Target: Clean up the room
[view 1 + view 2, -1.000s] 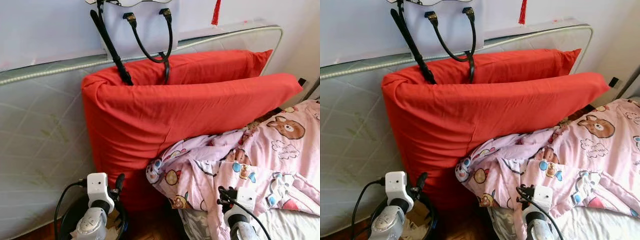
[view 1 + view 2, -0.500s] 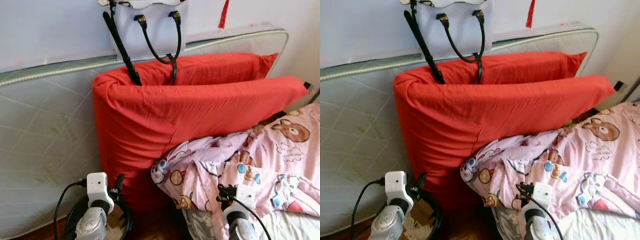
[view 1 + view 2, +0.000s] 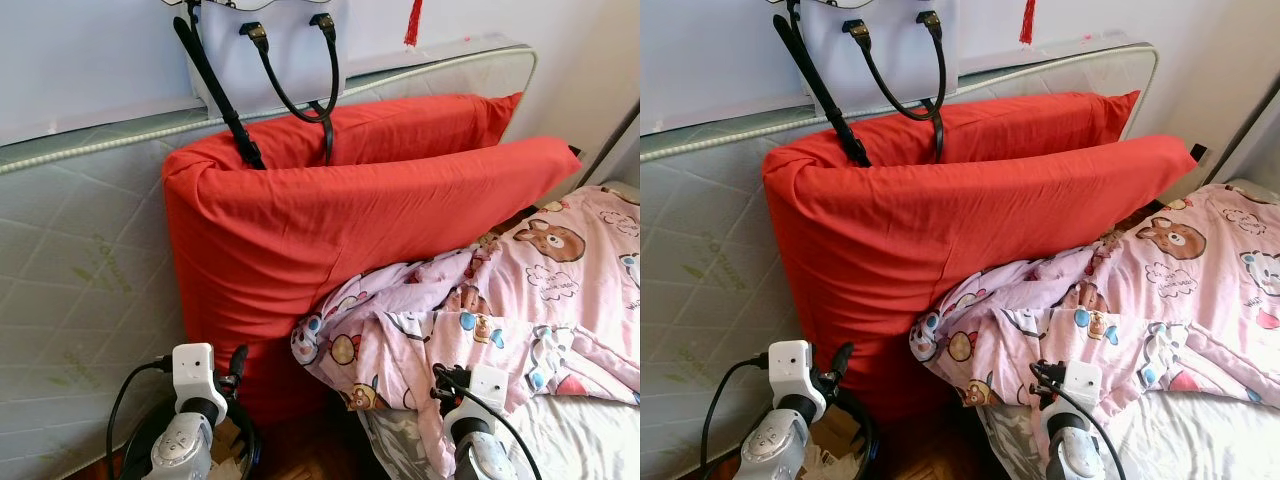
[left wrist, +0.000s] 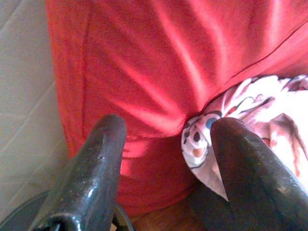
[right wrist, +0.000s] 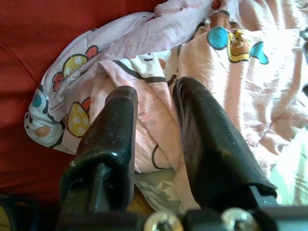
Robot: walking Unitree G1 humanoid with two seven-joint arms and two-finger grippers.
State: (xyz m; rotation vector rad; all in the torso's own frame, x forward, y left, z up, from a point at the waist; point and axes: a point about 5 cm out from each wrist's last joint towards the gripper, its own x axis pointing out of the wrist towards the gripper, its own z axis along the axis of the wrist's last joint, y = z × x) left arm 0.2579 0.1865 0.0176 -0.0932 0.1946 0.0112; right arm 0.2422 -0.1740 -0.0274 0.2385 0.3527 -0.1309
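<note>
The pink cartoon-print blanket (image 3: 480, 310) is lying bunched at the bed's (image 3: 580, 440) head-end corner, spilling over its edge just ahead of the right gripper (image 5: 154, 139), which is gaping empty and sitting nearer than the open, empty left gripper (image 4: 163, 159).

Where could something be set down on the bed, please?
The bare white sheet below the pink cartoon blanket is free. Toward the folded red mattress pad the blanket is bunched and crowded. Beside the bed a black bin takes the floor.
</note>
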